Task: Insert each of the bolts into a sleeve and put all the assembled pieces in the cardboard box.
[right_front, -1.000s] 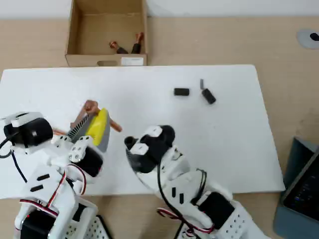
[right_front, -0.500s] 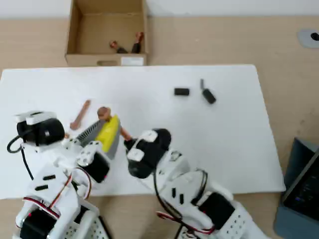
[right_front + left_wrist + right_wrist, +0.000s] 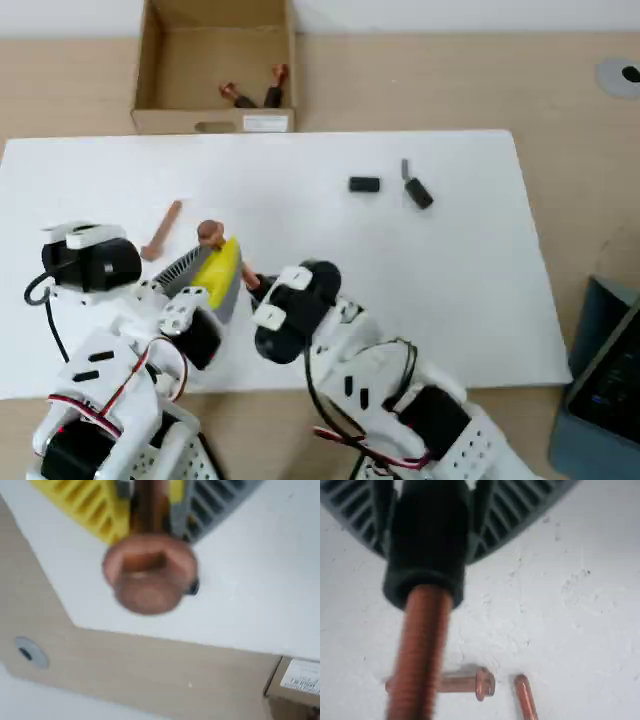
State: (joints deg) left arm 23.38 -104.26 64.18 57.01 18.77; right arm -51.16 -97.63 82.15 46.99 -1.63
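My left gripper (image 3: 216,252), with yellow and grey fingers, is shut on a copper bolt (image 3: 211,234) just behind its head (image 3: 150,575). The bolt's shaft slants toward my right gripper (image 3: 263,290), which is shut on a black sleeve (image 3: 427,545). A threaded copper shaft (image 3: 417,650) sticks out of that sleeve's end. One loose bolt (image 3: 160,231) lies on the white mat left of the left gripper. Two loose bolts (image 3: 465,682) (image 3: 525,696) lie on the mat below the sleeve. Two more black sleeves (image 3: 364,184) (image 3: 419,193) lie at the mat's far right.
The cardboard box (image 3: 150,60) stands beyond the mat's far edge with two assembled pieces (image 3: 238,96) (image 3: 274,90) inside. A small grey pin (image 3: 405,168) lies by the right sleeve. A dark bin (image 3: 600,380) stands off the mat's right side.
My left gripper has carried its bolt right and toward the near edge, up to the right gripper's sleeve. The loose bolt it covered now lies in the open. The right gripper shifted slightly.
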